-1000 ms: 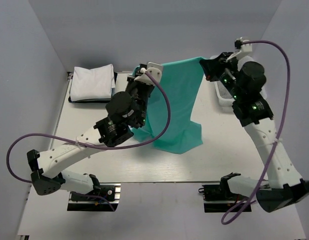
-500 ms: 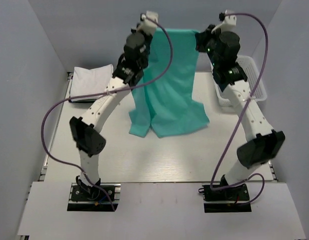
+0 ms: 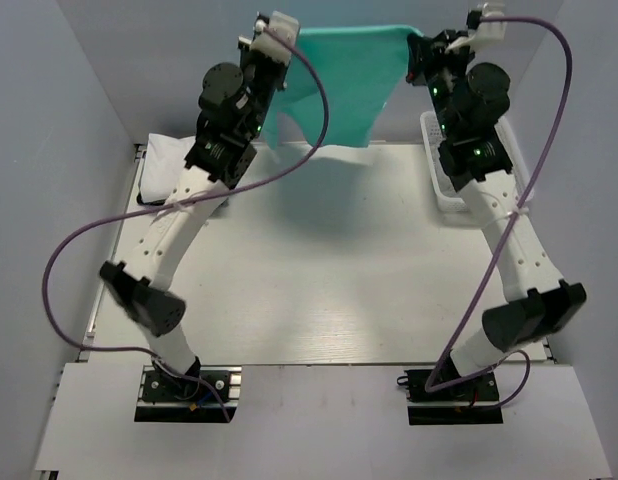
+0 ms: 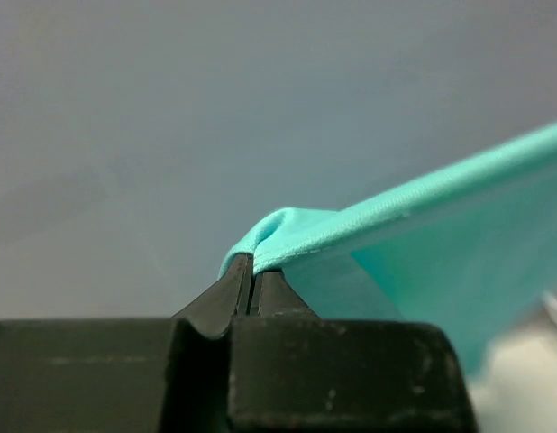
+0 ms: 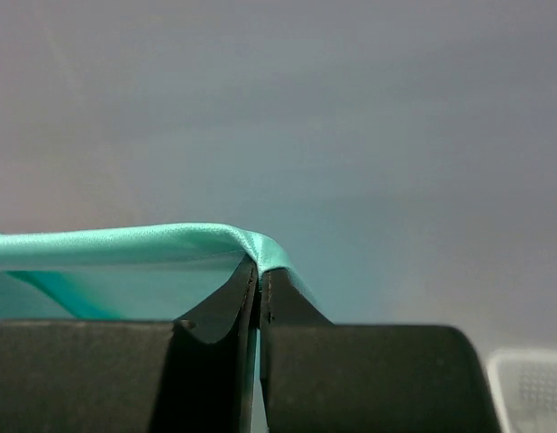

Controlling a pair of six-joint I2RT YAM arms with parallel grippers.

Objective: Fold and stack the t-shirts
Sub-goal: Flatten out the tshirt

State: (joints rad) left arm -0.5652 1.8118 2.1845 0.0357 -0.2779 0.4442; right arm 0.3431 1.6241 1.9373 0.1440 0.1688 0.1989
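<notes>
The teal-green t-shirt (image 3: 339,85) hangs stretched between both grippers, high above the back of the table, clear of the surface. My left gripper (image 3: 279,40) is shut on its left top corner; the left wrist view shows the cloth (image 4: 369,225) pinched at the fingertips (image 4: 251,266). My right gripper (image 3: 417,48) is shut on the right top corner; the right wrist view shows the cloth (image 5: 125,248) folded over the fingertips (image 5: 258,271). A folded white t-shirt (image 3: 159,165) lies at the back left, partly hidden behind the left arm.
A white basket (image 3: 436,175) stands at the back right, mostly hidden behind the right arm. Both arms stand tall and reach to the back wall. Purple cables loop off both arms.
Both grippers have risen and moved back with the teal t-shirt. Its lower edge has lifted off the table and now hangs in the air.
</notes>
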